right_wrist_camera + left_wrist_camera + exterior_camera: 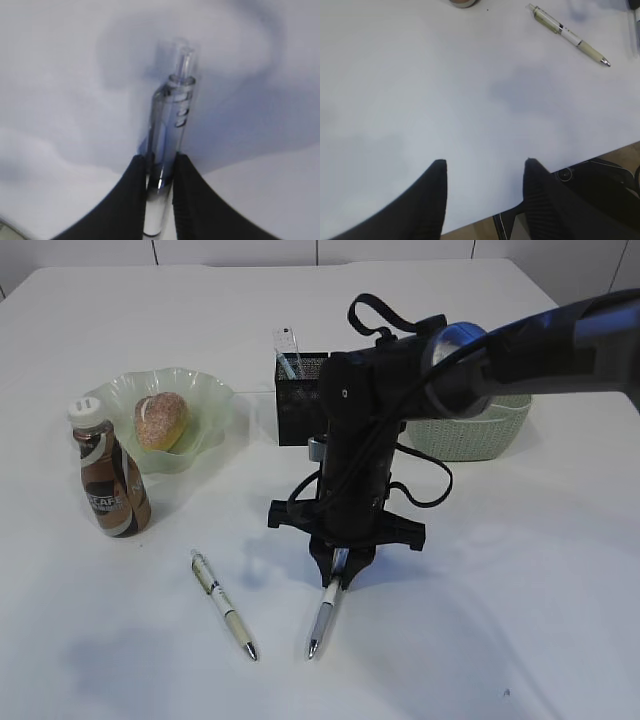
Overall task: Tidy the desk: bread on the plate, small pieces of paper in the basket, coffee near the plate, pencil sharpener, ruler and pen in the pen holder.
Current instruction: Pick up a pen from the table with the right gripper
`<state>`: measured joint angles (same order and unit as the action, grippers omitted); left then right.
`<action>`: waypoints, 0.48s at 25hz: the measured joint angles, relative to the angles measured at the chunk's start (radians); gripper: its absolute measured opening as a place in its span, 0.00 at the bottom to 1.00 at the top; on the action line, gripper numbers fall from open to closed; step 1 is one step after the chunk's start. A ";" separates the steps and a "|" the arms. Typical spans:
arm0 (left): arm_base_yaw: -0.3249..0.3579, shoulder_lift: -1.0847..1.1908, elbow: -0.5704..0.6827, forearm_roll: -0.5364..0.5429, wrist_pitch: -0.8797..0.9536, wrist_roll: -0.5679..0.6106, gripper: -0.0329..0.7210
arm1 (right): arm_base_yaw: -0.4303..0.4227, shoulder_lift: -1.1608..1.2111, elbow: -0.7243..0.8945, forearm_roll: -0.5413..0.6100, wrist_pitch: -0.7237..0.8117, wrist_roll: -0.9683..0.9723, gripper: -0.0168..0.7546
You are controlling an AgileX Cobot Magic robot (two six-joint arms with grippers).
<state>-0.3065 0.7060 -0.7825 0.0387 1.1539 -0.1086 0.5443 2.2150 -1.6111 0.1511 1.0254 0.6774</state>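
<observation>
The bread [160, 420] lies on the green plate [215, 400] at the left, and the coffee bottle [108, 475] stands upright just in front of the plate. The black mesh pen holder [298, 400] holds the clear ruler [287, 348]. My right gripper [338, 562] [160, 159] points down and is shut on the upper end of a silver pen [322, 625] [172, 115], whose tip rests on the table. A second, greenish pen [225, 605] [567, 35] lies loose to its left. My left gripper [486, 162] hangs open over bare table. The pencil sharpener and the paper pieces are out of view.
A pale green basket [470, 430] stands behind my right arm, to the right of the pen holder. The table's front edge [570, 160] runs close under my left gripper, with dark equipment below it.
</observation>
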 joint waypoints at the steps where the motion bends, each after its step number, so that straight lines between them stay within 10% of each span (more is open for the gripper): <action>1: 0.000 0.000 0.000 0.000 0.000 0.000 0.50 | 0.000 0.000 -0.014 -0.004 0.010 -0.015 0.20; 12: 0.000 0.000 0.000 0.000 0.002 0.000 0.50 | 0.000 0.000 -0.178 -0.099 0.175 -0.287 0.20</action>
<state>-0.3065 0.7060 -0.7825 0.0387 1.1560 -0.1086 0.5443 2.2150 -1.7889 0.0525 1.2007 0.3906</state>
